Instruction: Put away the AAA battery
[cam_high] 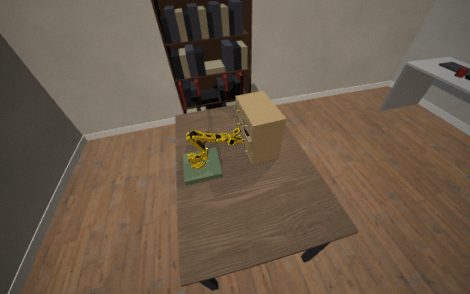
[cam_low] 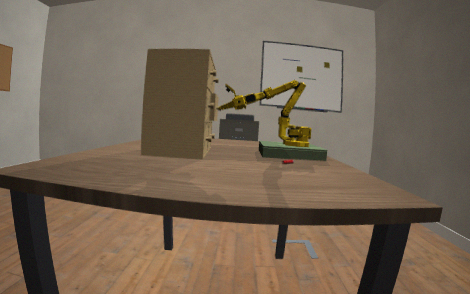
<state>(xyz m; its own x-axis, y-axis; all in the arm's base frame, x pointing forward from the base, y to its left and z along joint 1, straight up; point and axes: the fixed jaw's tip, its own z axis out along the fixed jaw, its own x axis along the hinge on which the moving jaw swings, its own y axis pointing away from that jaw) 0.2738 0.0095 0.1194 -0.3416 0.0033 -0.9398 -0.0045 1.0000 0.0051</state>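
A tan wooden drawer cabinet [cam_high: 260, 127] stands on the table; it also shows in the exterior view [cam_low: 177, 103]. Its drawer fronts face my yellow arm, whose base sits on a green pad [cam_low: 293, 150]. My gripper [cam_low: 220, 106] reaches level to the cabinet front and is open at a drawer handle [cam_low: 214, 102] at about mid height; in the top view my gripper [cam_high: 244, 134] touches the front. One drawer at mid height is partly out. A small red thing [cam_low: 287, 161], likely the battery, lies on the table just in front of the pad.
A bookshelf [cam_high: 207, 52] stands behind the table. A white desk [cam_high: 435, 75] is at the far right. A whiteboard [cam_low: 302, 76] hangs on the wall behind the arm. A dark box [cam_low: 239, 127] sits beyond the table.
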